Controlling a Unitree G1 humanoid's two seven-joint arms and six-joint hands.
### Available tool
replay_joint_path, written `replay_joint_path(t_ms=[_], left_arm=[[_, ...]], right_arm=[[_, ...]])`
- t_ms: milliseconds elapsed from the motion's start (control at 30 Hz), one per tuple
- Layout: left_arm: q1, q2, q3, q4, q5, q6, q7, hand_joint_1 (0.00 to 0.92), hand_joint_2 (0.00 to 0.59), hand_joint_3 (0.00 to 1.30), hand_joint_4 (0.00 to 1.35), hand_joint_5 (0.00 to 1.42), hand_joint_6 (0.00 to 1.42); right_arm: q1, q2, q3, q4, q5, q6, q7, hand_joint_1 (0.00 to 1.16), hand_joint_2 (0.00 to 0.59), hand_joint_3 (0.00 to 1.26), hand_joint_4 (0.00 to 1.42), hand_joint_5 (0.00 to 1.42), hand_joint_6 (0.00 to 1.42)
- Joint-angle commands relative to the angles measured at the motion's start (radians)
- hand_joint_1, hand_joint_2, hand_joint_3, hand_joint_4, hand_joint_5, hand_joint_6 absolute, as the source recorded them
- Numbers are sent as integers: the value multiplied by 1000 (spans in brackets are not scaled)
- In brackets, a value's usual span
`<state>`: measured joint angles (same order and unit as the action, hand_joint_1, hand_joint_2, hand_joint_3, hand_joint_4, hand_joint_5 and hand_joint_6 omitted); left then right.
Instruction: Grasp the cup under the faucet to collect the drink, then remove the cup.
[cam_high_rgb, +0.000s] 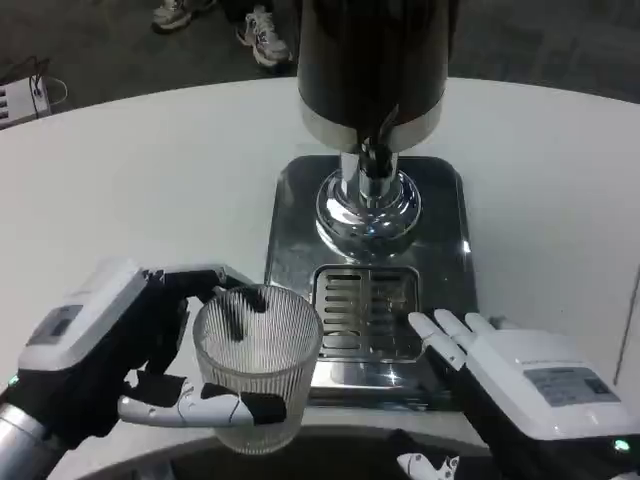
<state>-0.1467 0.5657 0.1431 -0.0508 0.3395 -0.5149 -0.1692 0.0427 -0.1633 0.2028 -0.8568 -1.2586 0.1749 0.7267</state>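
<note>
Nearest us, the left robot hand (120, 365) grips the ribbed cup (255, 365), off the drip tray (365, 310) — we next carry it under the faucet (375, 155); the right robot hand (520, 375) lies spread, empty.

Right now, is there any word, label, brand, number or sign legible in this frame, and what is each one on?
Nothing can be read.
Label on the back of the left robot hand: a small grey patch, too blurred to read.
Label on the back of the right robot hand: lines of print, too small and blurred to read.
Cup, held by the left robot hand: ribbed clear wall, no text.
Dispenser and drip tray: no markings visible.
</note>
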Motion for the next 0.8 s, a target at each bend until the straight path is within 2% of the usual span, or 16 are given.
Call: replay_joint_path(t_ms=[33, 233, 800], left_arm=[[-46, -10, -6, 29, -2, 3, 29, 628, 0, 995, 1157, 1310, 1424], [-131, -23, -36, 123, 37, -1, 61, 628, 0, 995, 1157, 1310, 1424], [-510, -35, -205, 581, 205, -61, 270, 628, 0, 995, 1157, 1310, 1424]], right_arm=[[1, 11, 4, 2, -4, -7, 6, 457, 434, 35, 0, 0, 0], [1, 23, 4, -4, -16, -5, 7, 457, 434, 35, 0, 0, 0], [62, 30, -24, -57, -20, -17, 12, 456, 434, 35, 0, 0, 0]])
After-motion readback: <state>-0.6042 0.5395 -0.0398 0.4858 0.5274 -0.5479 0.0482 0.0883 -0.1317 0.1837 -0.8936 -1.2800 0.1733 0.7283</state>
